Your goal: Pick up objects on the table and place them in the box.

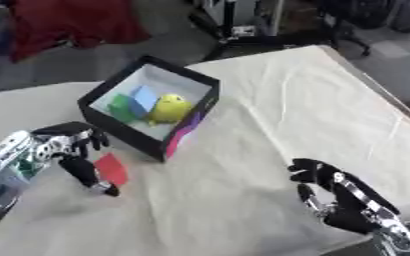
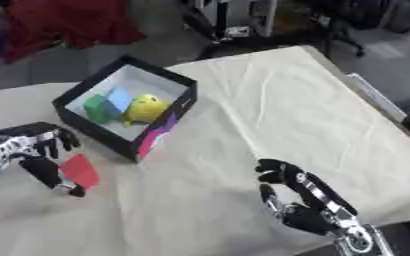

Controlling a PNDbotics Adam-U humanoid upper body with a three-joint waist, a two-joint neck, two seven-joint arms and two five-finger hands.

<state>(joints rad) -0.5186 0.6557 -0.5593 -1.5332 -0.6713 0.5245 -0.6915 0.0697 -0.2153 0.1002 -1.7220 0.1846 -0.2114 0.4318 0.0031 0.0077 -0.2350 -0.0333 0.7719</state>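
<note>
Left eye view puts the right hand (image 1: 344, 200) nearest, in the lower right of the frame, held above the cream cloth of the table (image 1: 287, 125) with its fingers relaxed and pointing left and a little up the picture, holding nothing.

Across at the lower left, the left hand (image 1: 73, 150) comes in from the frame's left edge. Its dark fingers are curled downward and its thumb reaches toward the cloth. A red block (image 1: 112, 168) lies just beside the thumb, between that hand and the box. Whether the fingers actually pinch the red object cannot be told; it looks to be touching or almost touching the thumb, and it sits on or just above the cloth.

Farther up, left of centre, stands the box (image 1: 187, 135), black on the outside with a pale inside and a pink and purple patch on its near right wall. It is open at the top and turned cornerwise to the frame. Inside it lie a green block (image 1: 121, 107), a light blue block (image 1: 145, 98) just beside it, and a rounded yellow object (image 1: 170, 108) on their right, all close together.

Beyond the table, in the upper left corner, a red cloth (image 1: 68, 22) lies on the grey floor.
</note>
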